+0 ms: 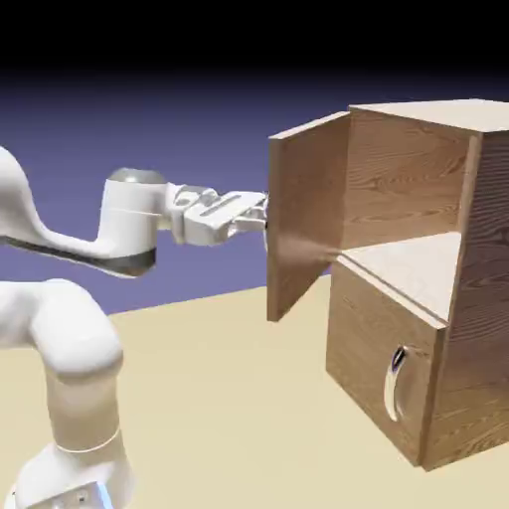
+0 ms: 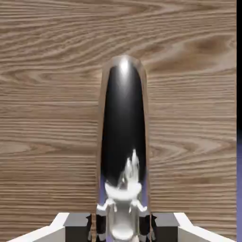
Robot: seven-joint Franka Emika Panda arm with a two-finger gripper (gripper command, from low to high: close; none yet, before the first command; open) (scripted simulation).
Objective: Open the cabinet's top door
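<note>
The cabinet [image 1: 467, 258] is a light-brown wood-grain box at the exterior view's right. Its top door [image 1: 306, 224] stands swung out wide, showing the upper compartment and its shelf [image 1: 413, 270]. My gripper [image 1: 264, 212] reaches in from the left and meets the door's outer face, where the handle is hidden behind the panel. In the hand view the top door's wood [image 2: 47, 94] fills the picture and its curved silver handle [image 2: 123, 137] runs up between my two grey fingertips [image 2: 76, 221], which are shut on it.
The lower door [image 1: 373, 358] is shut, with its silver handle [image 1: 396, 383] at the front. The tan table [image 1: 239, 398] stretches between my base and the cabinet. My white arm [image 1: 60, 338] rises at the left.
</note>
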